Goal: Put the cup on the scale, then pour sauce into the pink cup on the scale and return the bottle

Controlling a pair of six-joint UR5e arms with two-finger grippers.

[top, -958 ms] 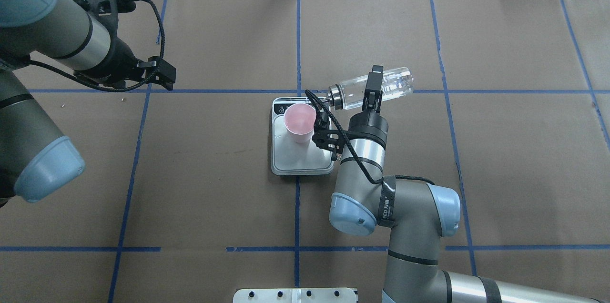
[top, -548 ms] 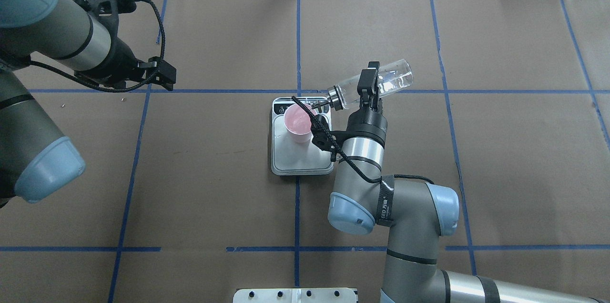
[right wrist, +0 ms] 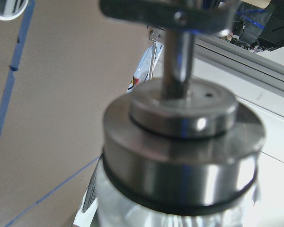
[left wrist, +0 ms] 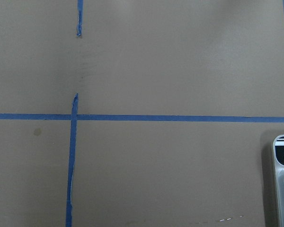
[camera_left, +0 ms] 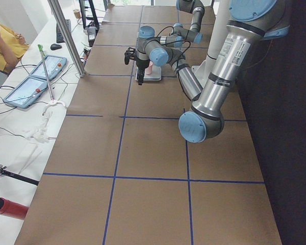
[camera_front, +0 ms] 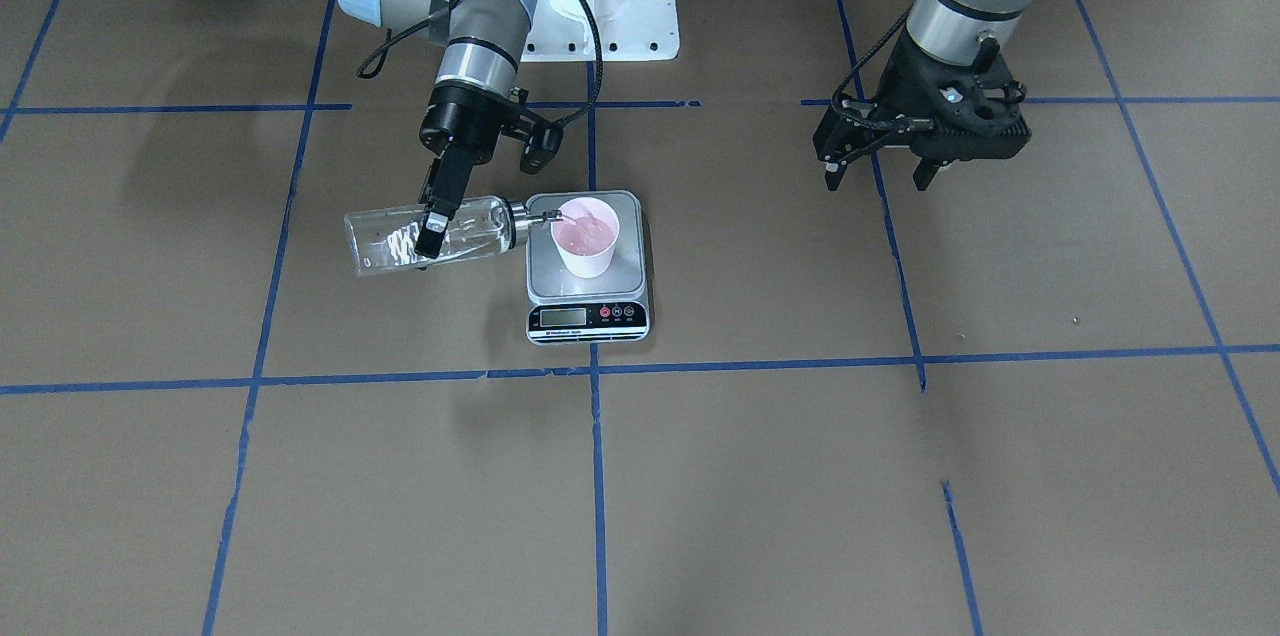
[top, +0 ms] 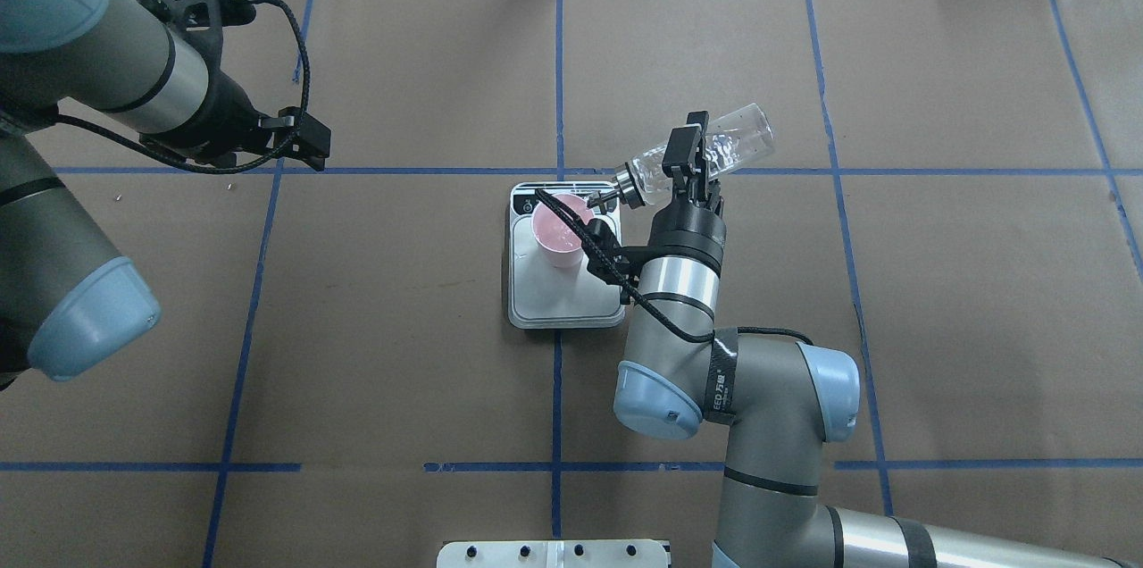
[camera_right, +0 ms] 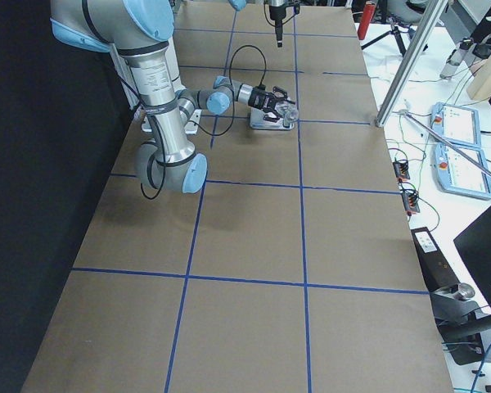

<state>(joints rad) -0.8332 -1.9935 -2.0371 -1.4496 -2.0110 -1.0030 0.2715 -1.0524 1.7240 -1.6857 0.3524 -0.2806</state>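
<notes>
At the middle of the table, the cup [camera_front: 585, 238] stands upright on the steel plate of the scale [camera_front: 588, 316], toward the plate's far edge from the robot. The bottle [camera_front: 480, 226] lies just right of it on the robot's side of things, tipped close to level, with its long axis running left to right. Its silver cap faces the cup, and the thin spout [camera_front: 546, 214] reaches the cup's right rim. The clear sauce [camera_front: 398, 242] ripples inside the glass, so you are, by my reading, in the middle of the pour. The right gripper [camera_front: 432, 236] is clamped across the bottle's middle, coming at it from the robot's side. To end the pour, you need to swing the base down and the cap up, away from the cup, then carry the bottle off to the right. The left gripper [camera_front: 875, 178] hangs well off to the left with its fingers spread wide, holding nothing. The right arm is much the nearer one.
</notes>
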